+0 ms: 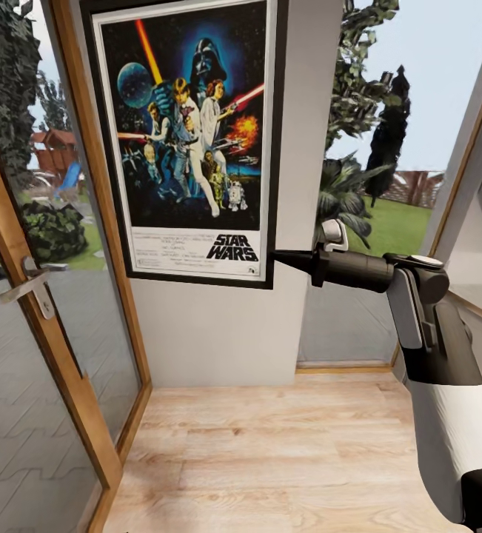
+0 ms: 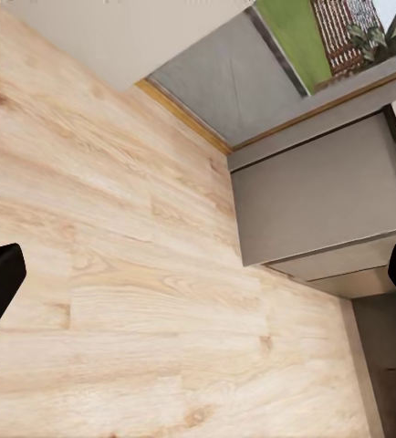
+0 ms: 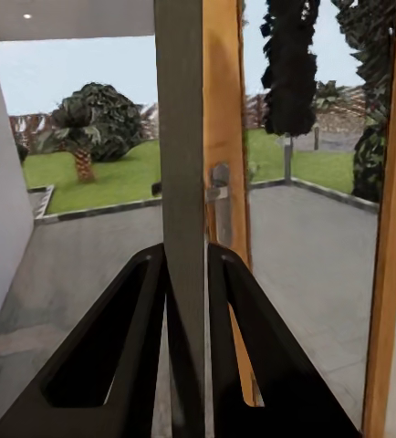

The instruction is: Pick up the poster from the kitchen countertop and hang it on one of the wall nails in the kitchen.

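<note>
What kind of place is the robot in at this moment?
Probably a room corner of a house beside a garden: light wood plank floor, a wood-framed glass door onto a terrace, and the poster in front of a grey wall.

The right gripper's fingers (image 1: 289, 259) pinch the poster (image 1: 189, 133) at its lower right edge in front of the wall (image 1: 218, 326).

Room corner: plain grey wall panel (image 1: 218, 326) between glazing. Light wood plank floor (image 1: 285, 459). Wood-framed glass door (image 1: 18, 244) with metal lever handle (image 1: 29, 285). Beyond the glass: paved terrace, lawn (image 1: 400, 226), palms and tall trees, daylight sky. Grey cabinet (image 2: 326, 196) standing on the planks.
</note>
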Robot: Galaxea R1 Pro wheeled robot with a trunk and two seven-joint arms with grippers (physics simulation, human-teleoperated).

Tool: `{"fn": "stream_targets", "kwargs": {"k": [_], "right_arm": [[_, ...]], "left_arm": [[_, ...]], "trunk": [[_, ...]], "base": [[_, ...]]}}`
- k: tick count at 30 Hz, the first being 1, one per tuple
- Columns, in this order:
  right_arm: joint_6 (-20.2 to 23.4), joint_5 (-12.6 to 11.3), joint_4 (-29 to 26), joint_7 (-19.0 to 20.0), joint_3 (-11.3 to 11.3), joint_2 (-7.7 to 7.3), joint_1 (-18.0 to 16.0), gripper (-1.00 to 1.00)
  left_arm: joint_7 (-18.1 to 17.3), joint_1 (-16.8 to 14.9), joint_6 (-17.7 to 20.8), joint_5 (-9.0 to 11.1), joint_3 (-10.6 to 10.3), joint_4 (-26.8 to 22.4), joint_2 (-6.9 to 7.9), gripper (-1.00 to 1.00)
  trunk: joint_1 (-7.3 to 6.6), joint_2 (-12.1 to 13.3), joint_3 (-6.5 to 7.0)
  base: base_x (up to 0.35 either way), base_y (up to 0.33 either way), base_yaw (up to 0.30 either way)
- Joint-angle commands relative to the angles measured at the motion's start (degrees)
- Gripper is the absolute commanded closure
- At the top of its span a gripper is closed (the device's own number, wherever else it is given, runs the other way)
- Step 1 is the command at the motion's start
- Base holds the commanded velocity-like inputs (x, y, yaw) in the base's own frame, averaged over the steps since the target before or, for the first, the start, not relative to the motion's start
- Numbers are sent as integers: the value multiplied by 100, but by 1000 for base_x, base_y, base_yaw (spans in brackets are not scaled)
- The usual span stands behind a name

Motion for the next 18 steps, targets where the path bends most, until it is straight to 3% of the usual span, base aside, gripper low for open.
{"fn": "stream_targets", "kwargs": {"k": [1,18], "right_arm": [[36,-30,1,2,5,-4,-4,100],[36,-30,1,2,5,-4,-5,100]], "left_arm": [[-1,-1,-58,33,-48,-2,2,-100],[-1,-1,-55,33,-48,-5,2,-100]], "trunk": [[5,-6,-5],[5,-6,-5]], "base": [[260,0,0],[326,0,0]]}}
